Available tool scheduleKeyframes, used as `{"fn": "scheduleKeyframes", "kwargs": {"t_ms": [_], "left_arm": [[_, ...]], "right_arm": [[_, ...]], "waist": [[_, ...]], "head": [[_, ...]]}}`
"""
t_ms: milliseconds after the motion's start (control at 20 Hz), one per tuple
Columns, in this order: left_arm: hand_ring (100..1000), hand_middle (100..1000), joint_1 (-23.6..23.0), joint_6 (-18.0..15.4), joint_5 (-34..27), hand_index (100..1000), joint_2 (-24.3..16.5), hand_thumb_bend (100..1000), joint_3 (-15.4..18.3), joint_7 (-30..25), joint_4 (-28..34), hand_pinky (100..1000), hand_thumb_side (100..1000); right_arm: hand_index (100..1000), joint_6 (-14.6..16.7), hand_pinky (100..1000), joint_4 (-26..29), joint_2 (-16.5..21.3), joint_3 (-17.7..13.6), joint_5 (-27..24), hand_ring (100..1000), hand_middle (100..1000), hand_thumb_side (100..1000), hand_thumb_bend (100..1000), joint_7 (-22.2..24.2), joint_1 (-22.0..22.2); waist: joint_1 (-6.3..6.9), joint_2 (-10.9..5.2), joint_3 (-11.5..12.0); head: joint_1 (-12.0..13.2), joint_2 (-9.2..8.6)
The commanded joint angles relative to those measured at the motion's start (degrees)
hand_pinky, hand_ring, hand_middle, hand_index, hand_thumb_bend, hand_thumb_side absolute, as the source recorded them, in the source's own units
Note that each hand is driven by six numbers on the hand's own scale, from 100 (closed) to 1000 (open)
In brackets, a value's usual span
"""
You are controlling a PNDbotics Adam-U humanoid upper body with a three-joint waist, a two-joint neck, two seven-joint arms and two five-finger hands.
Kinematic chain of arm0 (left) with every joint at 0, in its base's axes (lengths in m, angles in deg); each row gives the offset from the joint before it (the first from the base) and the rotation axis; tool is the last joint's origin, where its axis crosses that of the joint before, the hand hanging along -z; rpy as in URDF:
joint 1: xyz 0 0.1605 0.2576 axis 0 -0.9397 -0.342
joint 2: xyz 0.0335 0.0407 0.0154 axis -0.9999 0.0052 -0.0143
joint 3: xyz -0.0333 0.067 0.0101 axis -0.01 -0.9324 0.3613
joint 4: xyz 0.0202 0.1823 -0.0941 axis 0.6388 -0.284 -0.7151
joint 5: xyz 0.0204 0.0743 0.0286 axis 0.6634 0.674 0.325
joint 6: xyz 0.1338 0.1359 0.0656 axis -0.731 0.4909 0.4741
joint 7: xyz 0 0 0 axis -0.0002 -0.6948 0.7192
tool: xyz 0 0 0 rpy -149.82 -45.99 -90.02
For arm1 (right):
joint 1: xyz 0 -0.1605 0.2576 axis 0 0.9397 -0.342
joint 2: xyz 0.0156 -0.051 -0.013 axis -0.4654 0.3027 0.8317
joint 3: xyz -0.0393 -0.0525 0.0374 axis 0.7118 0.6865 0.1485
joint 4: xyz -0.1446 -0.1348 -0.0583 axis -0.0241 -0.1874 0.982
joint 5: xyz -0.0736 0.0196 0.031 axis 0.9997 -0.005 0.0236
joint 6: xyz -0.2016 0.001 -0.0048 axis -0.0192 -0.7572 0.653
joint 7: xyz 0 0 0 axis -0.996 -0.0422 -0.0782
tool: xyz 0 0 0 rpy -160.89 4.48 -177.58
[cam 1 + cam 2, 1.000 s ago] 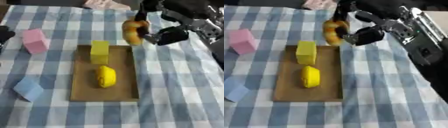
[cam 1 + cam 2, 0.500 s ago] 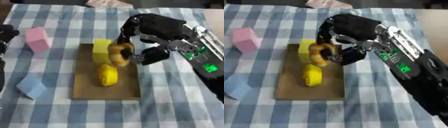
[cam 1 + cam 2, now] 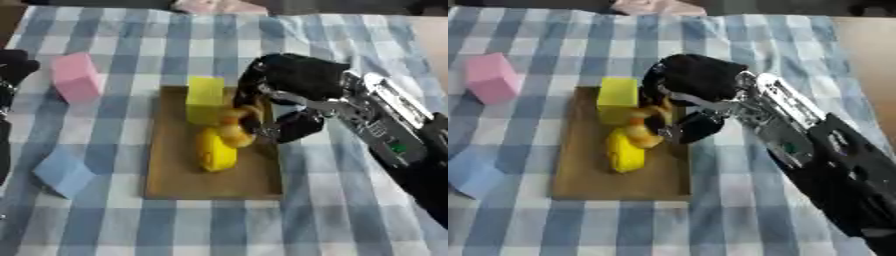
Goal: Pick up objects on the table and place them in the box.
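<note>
A flat brown box point(image 3: 175, 175) lies in the middle of the checked tablecloth. Inside it a yellow block point(image 3: 206, 97) stands at the far end, with a yellow oval thing point(image 3: 216, 152) lying nearer to me. My right hand point(image 3: 284, 107) reaches in from the right and hangs low over the box, its fingers curled round an orange-yellow thing point(image 3: 234, 127). That thing sits between the block and the oval thing, touching or nearly touching both. A pink block point(image 3: 76, 77) and a blue block point(image 3: 63, 172) lie on the cloth left of the box. My left hand point(image 3: 13, 67) shows dark at the left edge.
A pale pink cloth point(image 3: 219, 6) lies at the table's far edge. My right forearm point(image 3: 798, 140) crosses the right side of the table. Bare wood of the table shows at the top right corner.
My right hand has carried the orange-yellow thing from above the box's far right corner down and to the left, into the box beside the yellow pieces.
</note>
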Motion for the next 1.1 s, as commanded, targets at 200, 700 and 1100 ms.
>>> {"fn": "scheduleKeyframes", "kwargs": {"t_ms": [200, 700, 1100], "left_arm": [[742, 679, 0.43, 0.16, -0.11, 841, -0.44, 100, 0.11, -0.19, 1.03, 930, 756], [743, 679, 0.32, 0.21, -0.12, 841, -0.49, 100, 0.19, -0.18, 1.03, 930, 752], [744, 680, 0.13, 0.22, -0.18, 841, -0.59, 100, 0.28, -0.17, 1.03, 929, 742]], "right_arm": [[892, 2.94, 851, 0.97, 0.92, 0.04, 0.78, 835, 740, 269, 100, 2.55, -0.64], [970, 0.83, 901, 2.42, 2.22, -1.41, 3.19, 927, 828, 283, 100, 5.04, 0.00], [924, -2.31, 857, 7.90, 4.75, -4.23, -2.75, 834, 739, 223, 100, 3.03, 1.15]], "waist": [[0.15, -1.29, -0.06], [0.15, -1.68, -0.58], [0.13, -2.75, -1.29]], "head": [[-0.07, -0.62], [0.28, -0.47], [0.71, -0.39]]}}
